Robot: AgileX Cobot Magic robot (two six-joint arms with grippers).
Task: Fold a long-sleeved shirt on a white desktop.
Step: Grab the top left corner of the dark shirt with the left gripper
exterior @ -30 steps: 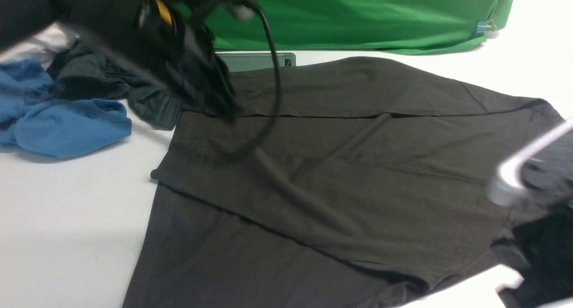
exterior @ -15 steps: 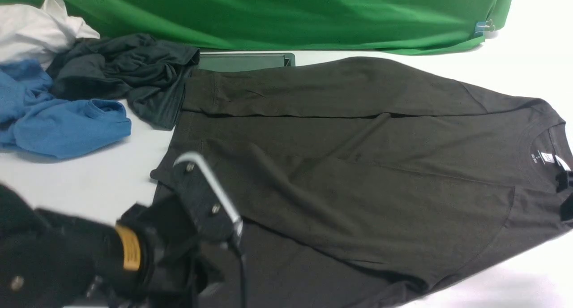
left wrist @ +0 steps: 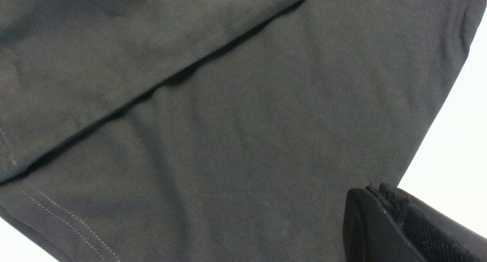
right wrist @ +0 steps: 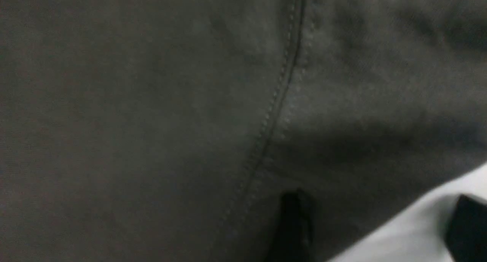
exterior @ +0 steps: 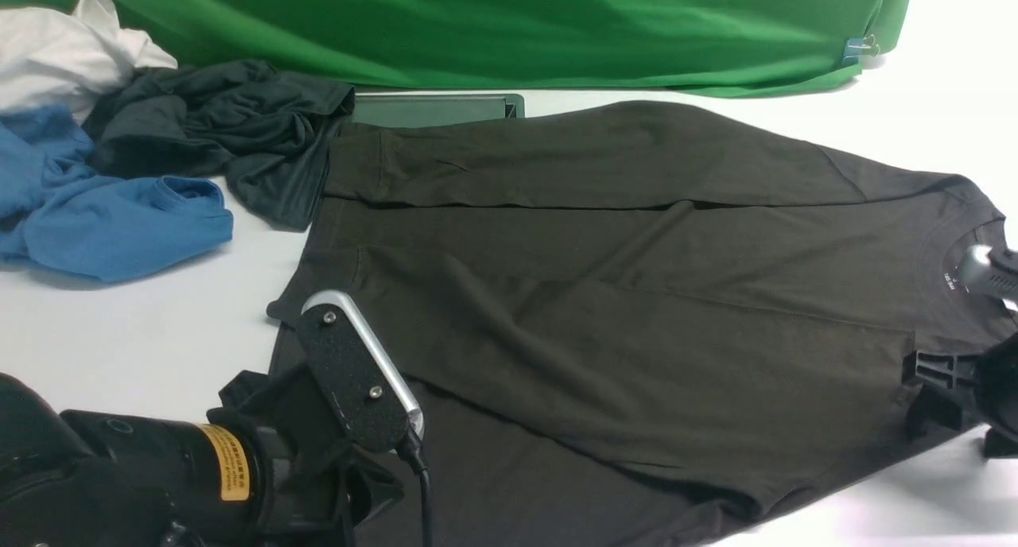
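The long-sleeved shirt (exterior: 636,292), dark brownish-black, lies spread flat on the white tabletop (exterior: 135,348). It fills the middle and right, with its hem toward the robot's left and its crew neck toward the right. The far sleeve is folded in along the far edge of the body, and the near sleeve crosses the body at a slant. A white neck label (exterior: 950,281) shows inside the collar, partly hidden by a silver part of the right arm (exterior: 982,384), which reaches in low at the right edge by the near shoulder. In the right wrist view its jaws stand released and wide apart. One black finger (right wrist: 295,224) is over the cloth beside a stitched seam, the other is over bare tabletop just past the shirt's edge, and that edge lies between them. The left arm (exterior: 119,475) comes in at the near left corner, its wrist bracket (exterior: 358,372) above the hem end of the shirt. Its jaws are clenched. In the left wrist view the black fingertips (left wrist: 395,227) sit together where cloth meets tabletop, with no cloth seen pinched in them. At the far left lie a blue garment (exterior: 111,213), a smaller shiny black garment (exterior: 223,133) touching the far sleeve's cuff, and a white garment (exterior: 64,54). A grey-framed hatch (exterior: 437,108) shows partly covered, in front of the green backdrop (exterior: 557,30).
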